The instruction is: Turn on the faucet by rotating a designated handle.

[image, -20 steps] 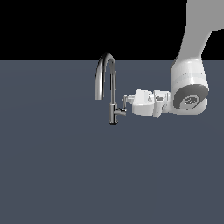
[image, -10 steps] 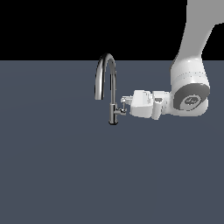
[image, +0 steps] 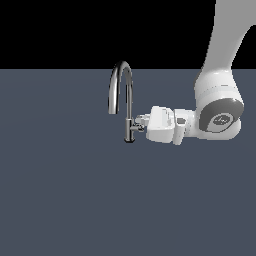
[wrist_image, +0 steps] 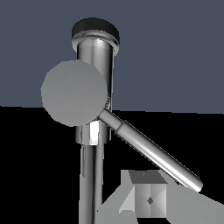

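One claw (image: 141, 123) reaches in from the exterior view's right to the faucet (image: 126, 100) standing on the surface (image: 65, 195). We are at the contact step: a finger (wrist_image: 148, 199) sits just beside the handle (wrist_image: 151, 151). Whether the claw is clenched we cannot tell. Next we should push the lever round its stem.
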Available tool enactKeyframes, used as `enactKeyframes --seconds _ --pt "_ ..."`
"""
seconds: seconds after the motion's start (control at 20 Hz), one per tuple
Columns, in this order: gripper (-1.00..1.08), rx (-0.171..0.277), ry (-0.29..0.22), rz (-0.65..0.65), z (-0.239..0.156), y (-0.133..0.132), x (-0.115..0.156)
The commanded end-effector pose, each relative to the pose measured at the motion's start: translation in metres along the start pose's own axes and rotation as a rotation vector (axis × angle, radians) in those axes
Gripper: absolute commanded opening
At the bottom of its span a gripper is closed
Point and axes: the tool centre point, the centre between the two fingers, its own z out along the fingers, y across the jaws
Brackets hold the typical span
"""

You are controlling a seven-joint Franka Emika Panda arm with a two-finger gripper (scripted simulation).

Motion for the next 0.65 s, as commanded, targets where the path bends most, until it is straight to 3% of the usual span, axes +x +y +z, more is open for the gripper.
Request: enactKeyframes --seconds 0.0,0.05,0.6 --pt "-1.0 0.008 0.006 0.027 -0.009 0.014 0.014" --pt "-1.0 0.0 -0.001 0.001 -0.001 0.003 0.0" --pt "-1.0 0.008 0.006 0.027 -0.009 0.028 0.065"
